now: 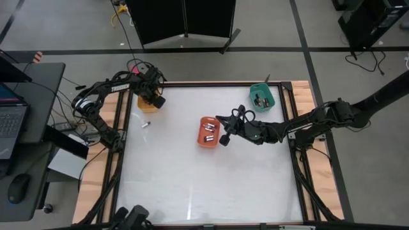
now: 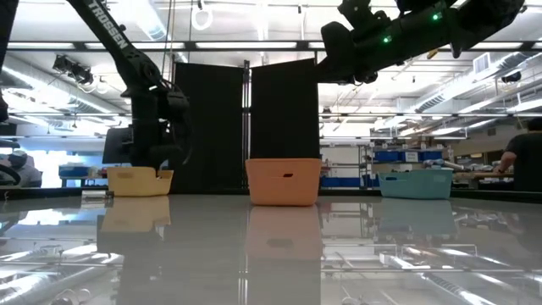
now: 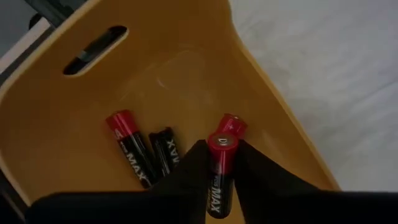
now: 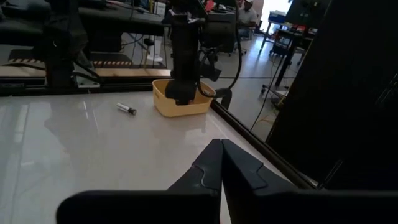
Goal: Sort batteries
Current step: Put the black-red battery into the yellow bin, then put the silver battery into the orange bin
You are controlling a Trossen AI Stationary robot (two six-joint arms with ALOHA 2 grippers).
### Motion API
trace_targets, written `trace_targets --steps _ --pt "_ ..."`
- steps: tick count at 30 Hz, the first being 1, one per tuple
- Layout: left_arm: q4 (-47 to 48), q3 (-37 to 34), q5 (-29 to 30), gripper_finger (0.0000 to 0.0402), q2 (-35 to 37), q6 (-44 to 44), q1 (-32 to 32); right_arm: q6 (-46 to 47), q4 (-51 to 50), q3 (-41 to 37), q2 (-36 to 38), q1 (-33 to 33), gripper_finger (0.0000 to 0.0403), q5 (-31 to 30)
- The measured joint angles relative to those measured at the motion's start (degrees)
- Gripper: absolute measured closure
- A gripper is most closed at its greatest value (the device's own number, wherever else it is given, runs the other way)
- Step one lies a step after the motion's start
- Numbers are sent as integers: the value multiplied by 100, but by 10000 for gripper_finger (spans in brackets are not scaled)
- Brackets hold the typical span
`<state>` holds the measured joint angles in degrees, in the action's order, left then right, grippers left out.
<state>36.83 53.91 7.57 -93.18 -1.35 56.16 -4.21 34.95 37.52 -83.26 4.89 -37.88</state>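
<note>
Left pincer [image 3: 221, 163] grips a red-capped battery [image 3: 222, 163] over the yellow tray [image 3: 186, 68]; hard, slick, light, best pinched mid-barrel. Right pincer [image 4: 221, 163], clenched empty, hovers by the orange tray [image 1: 200, 136].

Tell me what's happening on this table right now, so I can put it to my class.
A two-armed robot is sorting batteries into coloured trays. The left tool is down inside the yellow tray, shut on a red-and-black battery, with three more batteries already lying in that tray. The right tool, closed and empty, hangs over the edge of the orange tray, which holds a few cells. The teal tray also has some. One loose battery is on the table.
</note>
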Motion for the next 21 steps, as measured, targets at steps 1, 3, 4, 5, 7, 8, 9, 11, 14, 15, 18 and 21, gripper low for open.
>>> trace_targets --steps 1,3,4,5,7,8,9,11,14,15,18,21 --pt "9 0 2 326 6 -37 0 0 3 0 0 0 383 1" --pt "18 0 2 296 39 -124 0 0 6 0 0 0 382 1" --pt "14 0 0 280 52 -132 -11 0 3 0 0 0 384 1" --pt "24 0 2 268 58 -140 -23 0 3 0 0 0 387 1" --pt "18 0 2 250 129 -217 -48 -1 6 0 0 0 393 1" --pt "13 0 2 246 193 -245 -70 -2 6 0 0 0 395 1" --pt "4 0 2 243 268 -266 -86 -16 3 0 0 0 396 1" --pt "7 0 2 241 458 -272 -120 -35 6 0 0 0 395 1" --pt "42 0 2 242 897 -234 -187 -43 6 0 -2 0 384 1" --pt "94 -2 0 243 1064 -175 -220 -44 6 0 -2 0 382 1" --pt "357 0 3 248 1612 -128 -431 -51 4 0 -2 0 383 1" --pt "890 -2 -158 255 2122 -265 -784 -156 6 0 -2 0 393 1"
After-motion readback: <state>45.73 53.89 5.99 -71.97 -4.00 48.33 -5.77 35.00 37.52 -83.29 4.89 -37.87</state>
